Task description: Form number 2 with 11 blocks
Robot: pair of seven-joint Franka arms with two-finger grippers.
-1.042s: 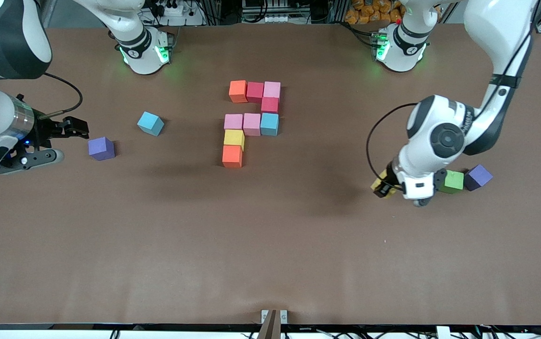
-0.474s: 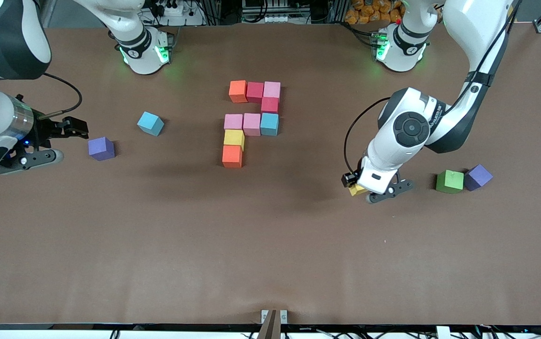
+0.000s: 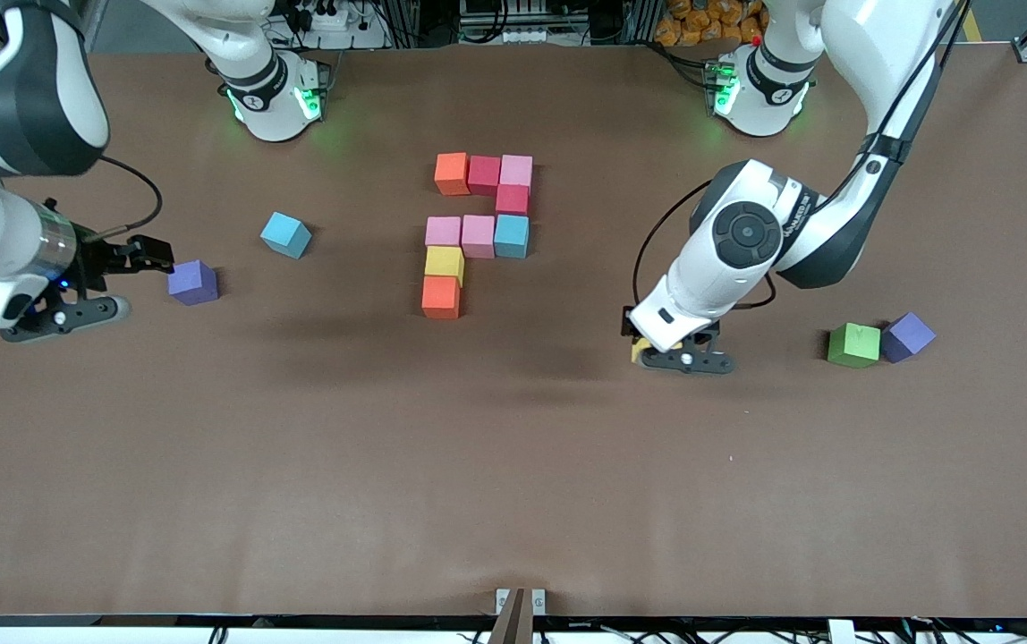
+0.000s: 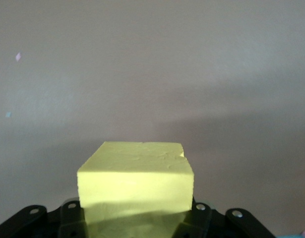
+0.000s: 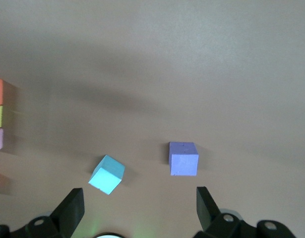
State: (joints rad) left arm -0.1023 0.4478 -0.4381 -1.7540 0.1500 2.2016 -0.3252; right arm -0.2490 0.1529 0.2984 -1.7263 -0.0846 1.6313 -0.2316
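We see the left gripper (image 3: 648, 344) squeezing a yellow block (image 4: 136, 184) up over bare table, between the unfinished number 2 (image 3: 476, 231) and the green cube (image 3: 853, 344). The right gripper (image 3: 151, 255) waits wide apart beside a purple block (image 3: 192, 282).

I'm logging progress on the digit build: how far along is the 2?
Done: nine cubes form the top bar, the middle bar and part of the lower stem. In hand: the left gripper holds a yellow cube above the table. The open right gripper hovers beside the purple cube. Left: the bottom row's last two cubes.
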